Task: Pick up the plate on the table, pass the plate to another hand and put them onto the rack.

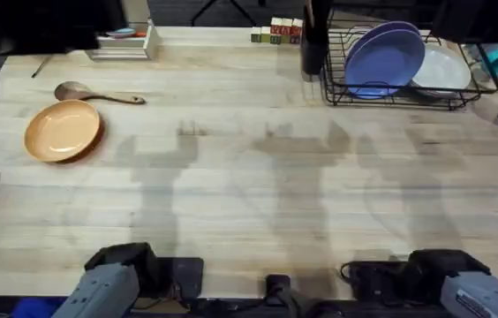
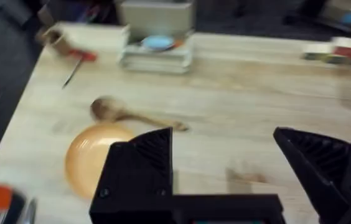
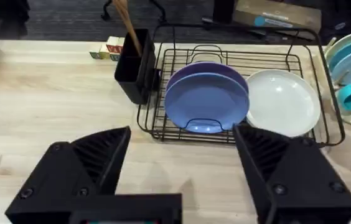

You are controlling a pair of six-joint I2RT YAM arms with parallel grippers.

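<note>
The round glossy orange plate lies flat at the left of my pale wooden tabletop, just beside a wooden spoon. My left claw hangs above the tabletop, spread wide and holding nothing. My right claw is likewise wide and empty, facing the black wire dish rack, which holds blue-purple plates and a white plate. I can read no writing.

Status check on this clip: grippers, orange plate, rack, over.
Left gripper open, empty; right gripper open, empty. Orange plate flat on table, wooden spoon close beside it. Rack holds blue plates and white plate.
</note>
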